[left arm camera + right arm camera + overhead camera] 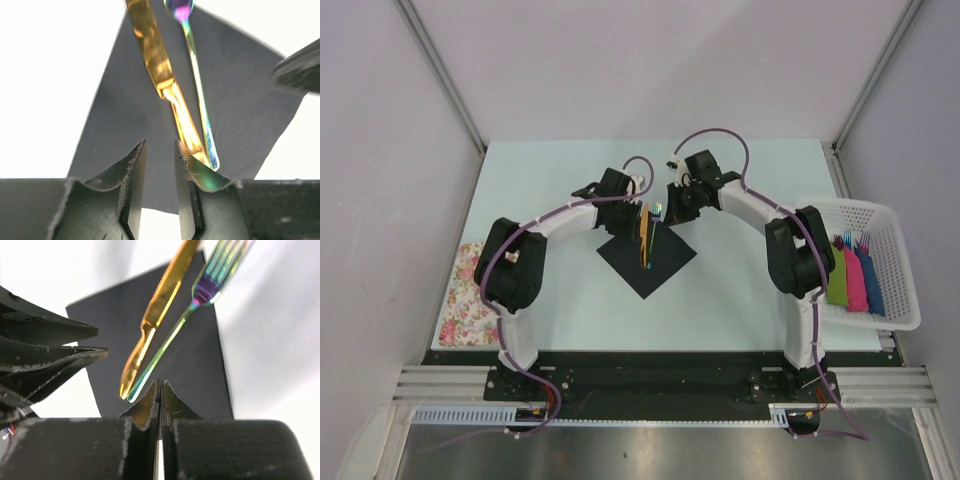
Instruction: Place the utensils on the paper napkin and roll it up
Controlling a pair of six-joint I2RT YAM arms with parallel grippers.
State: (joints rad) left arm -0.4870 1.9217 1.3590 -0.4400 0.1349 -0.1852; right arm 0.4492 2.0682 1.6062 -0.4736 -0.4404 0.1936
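The black paper napkin [650,262] lies as a diamond at the table's middle. It also shows in the left wrist view [125,110] and the right wrist view [200,365]. On it lie two utensils side by side: a yellow-orange knife [159,70] [156,307] and an iridescent fork [198,90] [172,337]. In the top view they show as two slim strips. My left gripper [640,212] [160,146] is slightly open and empty, low over the napkin's far corner beside the handle ends. My right gripper [670,210] [160,384] is shut and empty, facing it.
A white basket [885,215] at the right edge holds green [838,282], pink [855,282] and blue [872,288] bundles. A floral cloth [460,300] lies at the near left. Each gripper shows in the other's wrist view, close by.
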